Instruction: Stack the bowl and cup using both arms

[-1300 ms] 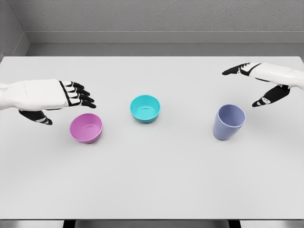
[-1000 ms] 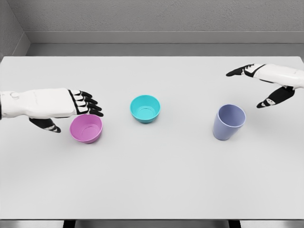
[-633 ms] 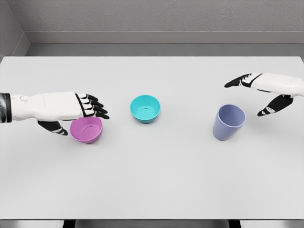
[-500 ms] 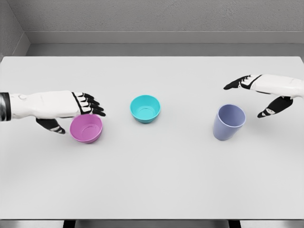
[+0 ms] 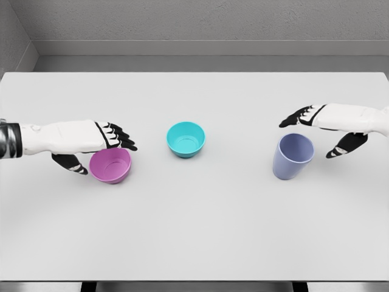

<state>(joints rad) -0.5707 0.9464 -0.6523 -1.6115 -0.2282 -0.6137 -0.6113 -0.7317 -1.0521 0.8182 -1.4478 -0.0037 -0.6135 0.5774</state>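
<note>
Now, on the worktop (image 5: 194, 231): left hand (image 5: 100, 141) over the pink bowl (image 5: 110, 165), fingers on its far rim, not gripping. Right hand (image 5: 322, 129) open beside the cup (image 5: 292, 157). Teal bowl (image 5: 186, 139) between.

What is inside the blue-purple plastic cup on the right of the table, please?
The visible part of the blue-purple cup's interior looks empty; its near wall hides the bottom. The right hand hovers open around its rim, not inside.
</note>
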